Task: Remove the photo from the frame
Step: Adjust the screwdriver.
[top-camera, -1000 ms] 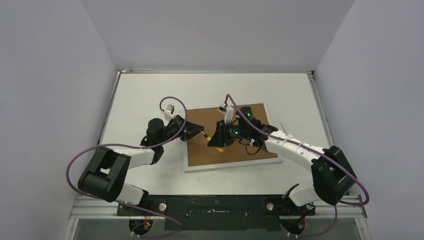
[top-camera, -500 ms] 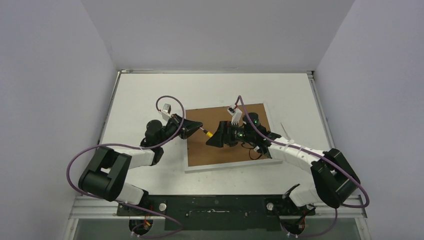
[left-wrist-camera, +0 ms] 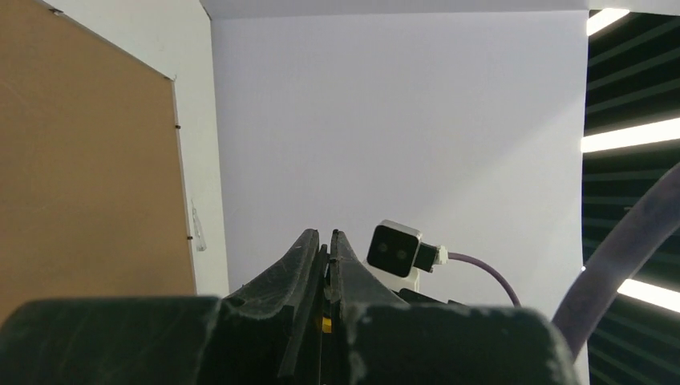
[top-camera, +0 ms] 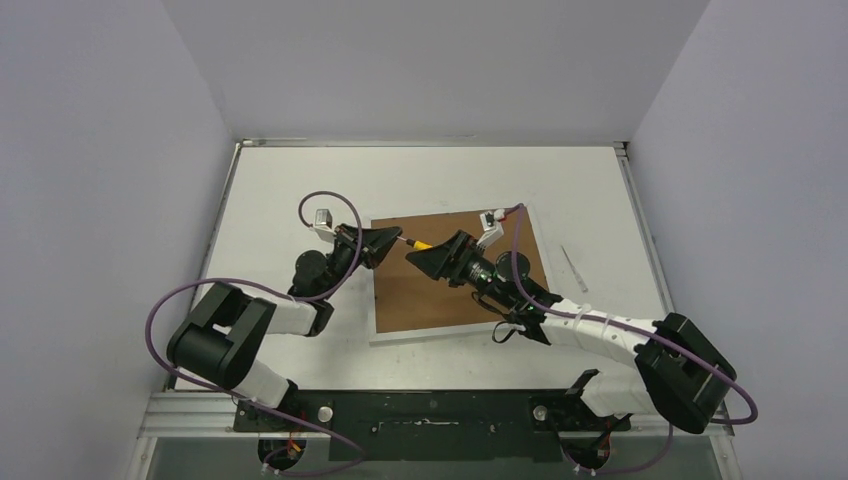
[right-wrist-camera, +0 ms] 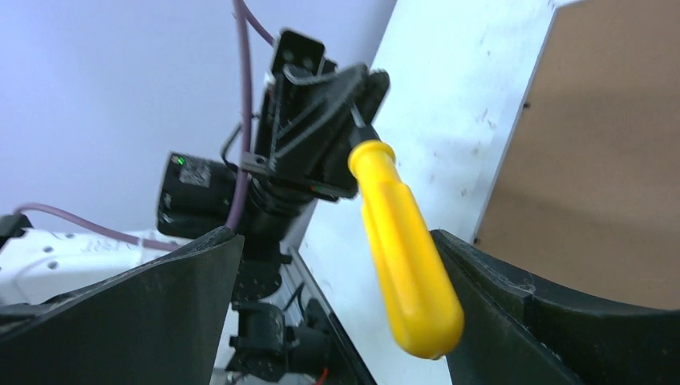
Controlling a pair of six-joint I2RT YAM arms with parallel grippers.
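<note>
The left gripper (top-camera: 393,241) is pinched fully closed on the thin metal shaft of a screwdriver (right-wrist-camera: 403,255), hovering above the far-left corner of the frame (top-camera: 440,305). The yellow handle juts out from it toward the frame's middle. Just past that, over the far-left part of the frame's brown back, the right gripper (top-camera: 427,251) stands wide open. The handle lies between its fingers (right-wrist-camera: 529,309), unclamped (so nothing is held on this side yet). The frame lies face down on the table (top-camera: 280,190) with its backing panel in place. The photo cannot be seen and is presumably under that panel, inside the frame.

The step looks like a tool handover. To do it well, the right fingers should close squarely on the thick middle of the handle, not its rounded butt. That grip should be firm before the left lets go of the shaft. Keeping the tool level above the frame lowers the chance of dropping it onto the backing.
</note>
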